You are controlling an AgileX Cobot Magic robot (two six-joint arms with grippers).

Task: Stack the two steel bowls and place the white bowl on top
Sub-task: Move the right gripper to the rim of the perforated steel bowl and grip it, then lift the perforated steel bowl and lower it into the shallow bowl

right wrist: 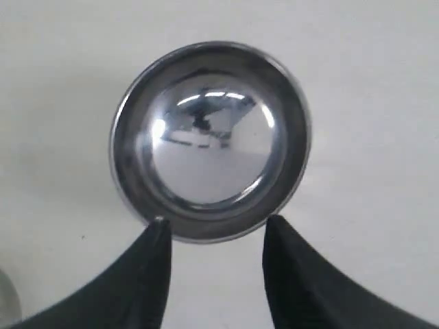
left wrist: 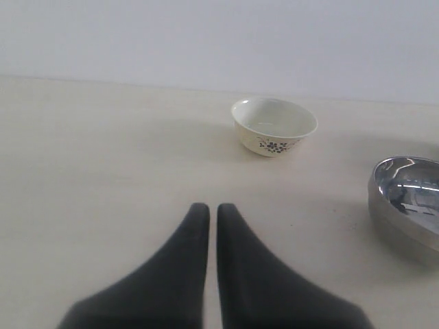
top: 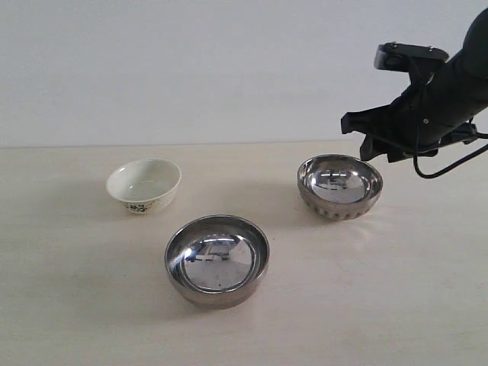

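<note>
The ribbed steel bowl stands upright at the right of the table. My right gripper hovers well above its near rim. In the right wrist view this bowl lies beyond the open right gripper, whose tips frame its near rim with nothing between them. The wider smooth steel bowl sits front centre, and its edge shows in the left wrist view. The white bowl with a dark floral mark stands at the left, upright and empty. My left gripper is shut on nothing, well short of the white bowl.
The pale wooden table meets a plain white wall behind the bowls. All three bowls stand apart from one another. The left arm does not show in the exterior view.
</note>
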